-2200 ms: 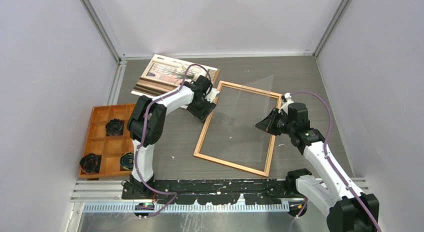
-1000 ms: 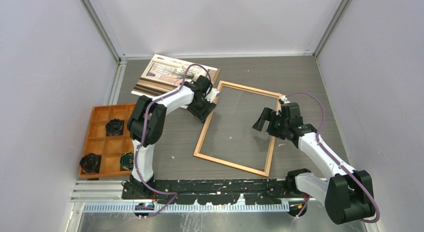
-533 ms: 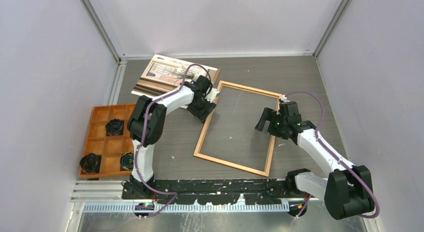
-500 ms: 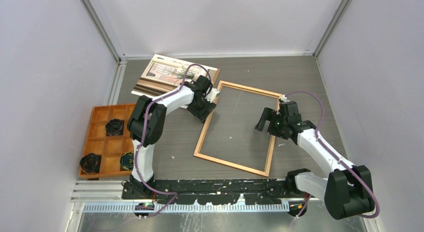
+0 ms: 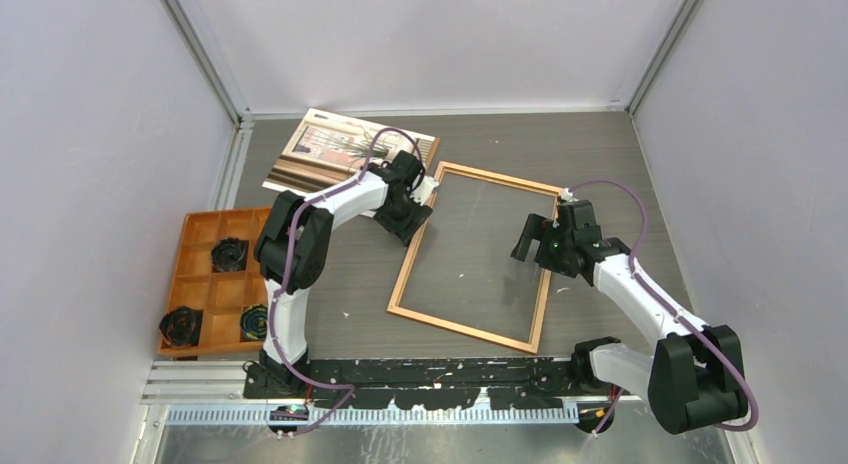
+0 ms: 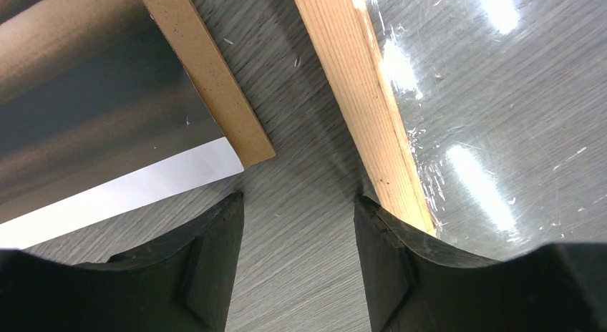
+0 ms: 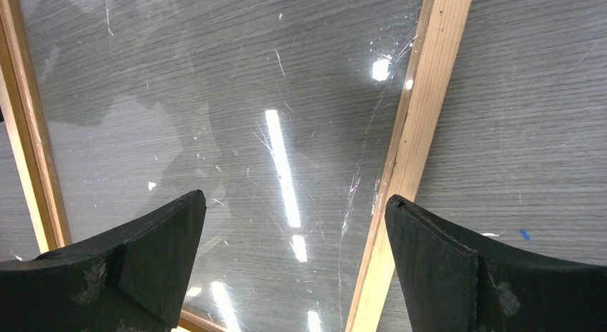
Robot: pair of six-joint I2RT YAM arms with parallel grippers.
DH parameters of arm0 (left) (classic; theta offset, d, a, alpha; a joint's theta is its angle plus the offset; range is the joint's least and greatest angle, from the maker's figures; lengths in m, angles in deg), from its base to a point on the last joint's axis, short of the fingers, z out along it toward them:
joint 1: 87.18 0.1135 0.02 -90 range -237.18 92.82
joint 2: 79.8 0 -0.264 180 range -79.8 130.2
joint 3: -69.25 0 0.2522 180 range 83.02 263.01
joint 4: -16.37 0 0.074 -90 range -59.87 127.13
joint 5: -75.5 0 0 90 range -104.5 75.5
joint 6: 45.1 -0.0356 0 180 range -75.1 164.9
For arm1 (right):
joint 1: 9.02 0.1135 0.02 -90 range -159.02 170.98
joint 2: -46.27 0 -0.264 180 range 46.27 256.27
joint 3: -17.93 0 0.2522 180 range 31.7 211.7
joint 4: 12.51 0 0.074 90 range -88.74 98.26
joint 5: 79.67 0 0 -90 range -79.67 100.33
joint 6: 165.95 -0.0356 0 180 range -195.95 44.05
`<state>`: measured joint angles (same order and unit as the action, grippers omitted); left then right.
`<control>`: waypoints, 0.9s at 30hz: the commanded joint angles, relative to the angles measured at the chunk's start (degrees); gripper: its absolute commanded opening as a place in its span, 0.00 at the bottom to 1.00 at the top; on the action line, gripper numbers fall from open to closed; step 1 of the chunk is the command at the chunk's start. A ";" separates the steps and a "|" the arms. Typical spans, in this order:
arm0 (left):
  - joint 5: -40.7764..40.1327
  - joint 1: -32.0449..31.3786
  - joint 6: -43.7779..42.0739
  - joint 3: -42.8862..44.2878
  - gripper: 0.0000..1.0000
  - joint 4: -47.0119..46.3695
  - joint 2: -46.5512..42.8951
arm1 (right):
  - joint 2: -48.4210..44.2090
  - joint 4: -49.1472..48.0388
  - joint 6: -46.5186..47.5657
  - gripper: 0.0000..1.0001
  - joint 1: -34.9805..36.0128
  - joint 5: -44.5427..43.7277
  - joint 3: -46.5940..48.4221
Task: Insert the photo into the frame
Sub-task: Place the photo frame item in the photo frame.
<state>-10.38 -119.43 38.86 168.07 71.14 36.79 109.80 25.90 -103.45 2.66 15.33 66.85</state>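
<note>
Working on dark wood-grain table (image 5: 600, 154), white walls close on the far side and both flanks. Seeing the frame (image 5: 462, 325) flat on it, skewed, with clear pane (image 7: 215, 96) inside showing glare streaks and scratches. Spanning the gap between both grippers with that frame: one long rail right beside left gripper (image 5: 408, 219), opposite long rail under right gripper (image 5: 528, 240).

Finding the photo (image 5: 320, 149) face up just ahead of left gripper, on the side away from the frame, not in the frame yet. Showing thin brown board edge (image 6: 207, 67) along the photo side nearest that gripper, white margin at the corner. Noting orange compartment tray (image 5: 196, 224) well outboard of left arm near the wall, black items (image 5: 229, 254) in three cells.

Reading left jaws as partly spread, nothing between but bare tabletop. One finger (image 6: 386, 260) right at the rail's outer edge, contact not resolvable; photo corner just ahead of other finger (image 6: 207, 260). Narrow strip of bare table between photo and rail.

Reading right jaws as spread wide, empty. One fingertip (image 7: 444, 267) over the rail, other (image 7: 143, 260) over the pane, only pane in the gap. Fingertips a few centimetres above pane.

Plenty of bare table outboard of right gripper toward the wall, also past the frame's far rail.
</note>
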 commanded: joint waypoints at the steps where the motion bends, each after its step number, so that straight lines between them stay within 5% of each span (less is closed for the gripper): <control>1: 3.65 -0.62 1.03 -0.68 0.59 2.58 1.58 | 1.41 -1.77 -0.21 1.00 0.34 -0.26 1.45; 27: 3.70 -0.62 0.85 -0.59 0.59 2.43 1.63 | 7.60 -3.19 -3.08 1.00 1.39 -2.38 1.88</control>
<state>-10.36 -119.43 38.73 168.07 71.14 36.79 117.80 22.45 -106.12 4.00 15.28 67.29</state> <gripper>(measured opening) 0.595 0.996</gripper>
